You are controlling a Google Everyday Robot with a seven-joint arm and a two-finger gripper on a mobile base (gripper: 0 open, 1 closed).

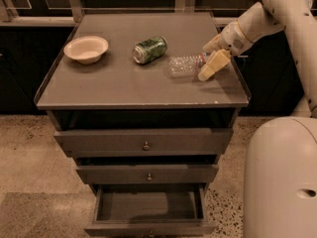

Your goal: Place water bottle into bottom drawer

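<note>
Lying on its side on the right half of the cabinet top (124, 90), the water bottle (182, 66) points its capped neck to the right, toward the gripper (203, 62). Its clear ribbed body rests flat on the gray surface, close to the right edge and roughly midway between back and front.

The gripper reaches in from the right at the end of the arm (257, 21), which slants down from the upper right corner. Its two pale fingers (214, 66) are spread apart, one behind the bottle's neck and one in front of it, so the neck sits in the gap between them. They are not clamped on it, and I cannot tell whether either one touches the plastic.

Just left of the bottle and a little farther back, a green can (149, 49) also lies on its side, apart from the bottle. Farther left, near the left edge, a shallow cream bowl (86, 49) stands upright.

Below the top, the cabinet shows three drawers. The top drawer (99, 142) and the middle drawer (109, 174) each stick out slightly, and each carries a small round knob (146, 146) at its center. The bottom drawer (148, 207) is pulled well out, its shallow inside facing up.

The robot's white base (280, 177) fills the lower right, beside the cabinet, on a speckled floor (29, 152).
</note>
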